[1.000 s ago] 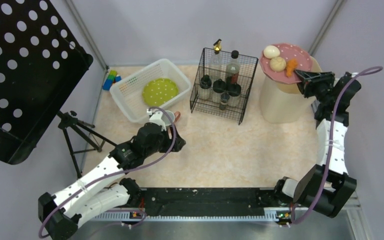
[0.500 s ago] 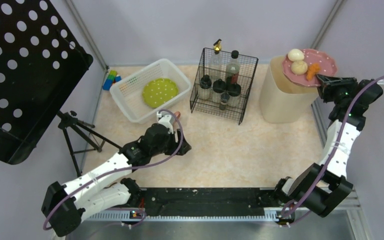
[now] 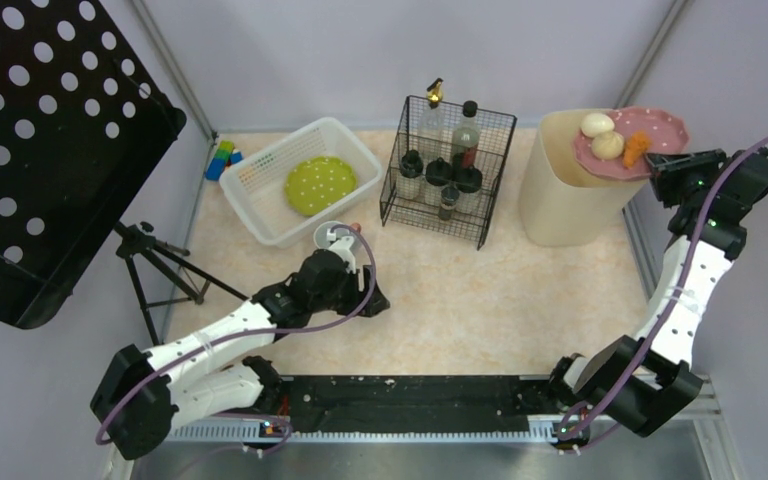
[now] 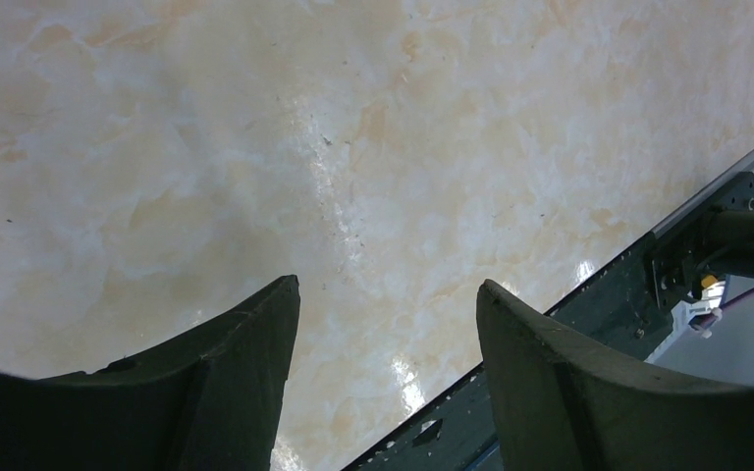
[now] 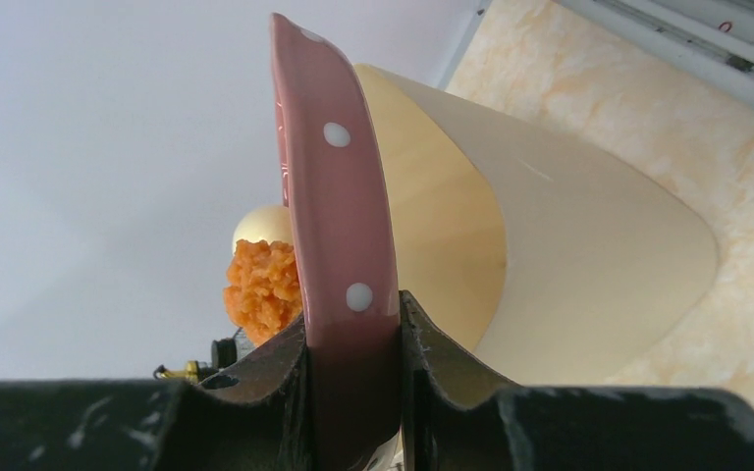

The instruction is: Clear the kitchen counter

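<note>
Two black fingers of the right gripper are clamped on the rim of a pink, white-dotted plate, pressed tight against both faces of it. On the plate, just past the fingers, sit an orange crumbed piece and a pale round bun; from above a second bun shows beside them. The plate hangs over the open top of a tall beige bin, which stands at about two o'clock on the kitchen counter. The left gripper is spread wide with nothing between its jaws, poised over bare marbled stone a little toward seven o'clock from the middle of the counter. At twelve o'clock stands a black wire rack of bottles and jars. At ten o'clock is a white basket holding a green dotted plate, with coloured blocks just beyond it. Off the nine o'clock edge, a black perforated panel sits on a tripod.
</note>
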Controlling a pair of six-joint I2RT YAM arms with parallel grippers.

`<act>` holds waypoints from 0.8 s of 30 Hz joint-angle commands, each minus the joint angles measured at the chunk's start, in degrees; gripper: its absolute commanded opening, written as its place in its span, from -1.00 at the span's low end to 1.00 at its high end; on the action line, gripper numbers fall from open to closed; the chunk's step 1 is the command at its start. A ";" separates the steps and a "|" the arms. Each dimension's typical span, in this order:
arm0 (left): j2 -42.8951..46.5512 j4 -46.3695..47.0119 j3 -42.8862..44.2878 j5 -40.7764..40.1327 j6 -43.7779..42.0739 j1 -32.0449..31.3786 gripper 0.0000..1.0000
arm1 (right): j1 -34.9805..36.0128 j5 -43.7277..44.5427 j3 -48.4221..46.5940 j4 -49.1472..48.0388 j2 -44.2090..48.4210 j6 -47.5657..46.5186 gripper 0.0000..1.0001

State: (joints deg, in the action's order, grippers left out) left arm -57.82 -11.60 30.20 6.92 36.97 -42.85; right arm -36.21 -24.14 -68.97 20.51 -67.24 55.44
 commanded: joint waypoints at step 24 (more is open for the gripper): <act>-3.32 7.66 -3.23 4.03 -1.37 0.40 0.42 | 8.60 11.51 -25.15 6.94 -12.16 -24.88 -1.00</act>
State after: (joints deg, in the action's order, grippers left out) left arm -60.93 -6.81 27.49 10.28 36.23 -42.76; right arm -29.65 -12.80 -85.49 33.12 -78.26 33.32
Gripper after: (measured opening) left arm 0.711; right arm 0.248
